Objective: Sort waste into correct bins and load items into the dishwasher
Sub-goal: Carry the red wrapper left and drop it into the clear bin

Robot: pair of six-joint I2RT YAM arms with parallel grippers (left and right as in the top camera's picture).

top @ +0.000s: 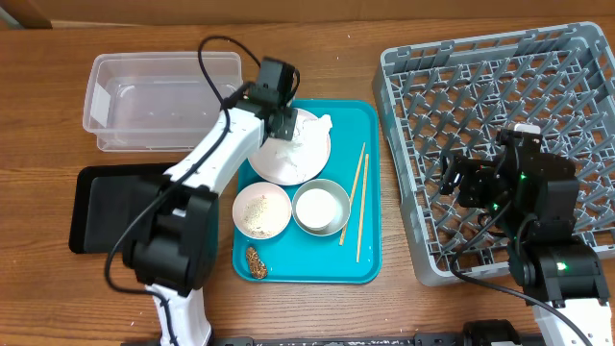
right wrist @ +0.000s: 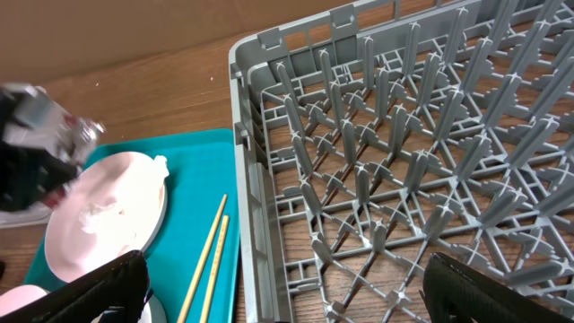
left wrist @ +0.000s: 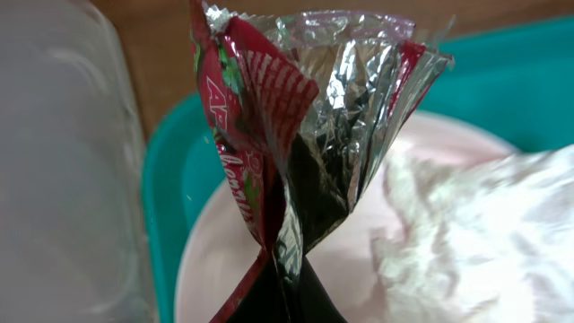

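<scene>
Red foil wrapper [left wrist: 305,135] fills the left wrist view: crinkled, silver inside, fanning up from a pinch point at the bottom edge. Left gripper [top: 280,121] is clamped on that pinched end, so the wrapper is held, not lying on anything.

Directly under it is the white plate [top: 293,161], with the crumpled napkin [left wrist: 466,224] on the plate's right part, just beside the wrapper. The plate sits at the far end of the teal tray [top: 370,144].

On the same tray:
- a bowl of rice [top: 261,211] and a second bowl [top: 320,207], side by side near the plate
- chopsticks [top: 356,197] lying lengthwise along the right side, nearly parallel
- a brown lump [top: 256,261] near the front left corner

Clear tub [top: 144,96] is just left of the tray at the far side. The black tray [top: 106,207] is nearer, partly under the left arm.

Right gripper [right wrist: 291,292] is spread wide with nothing between its fingers [right wrist: 99,287]. It hangs over the left part of the grey dish rack [top: 500,86], which stands right of the teal tray. No dishes in the visible part of the rack.
</scene>
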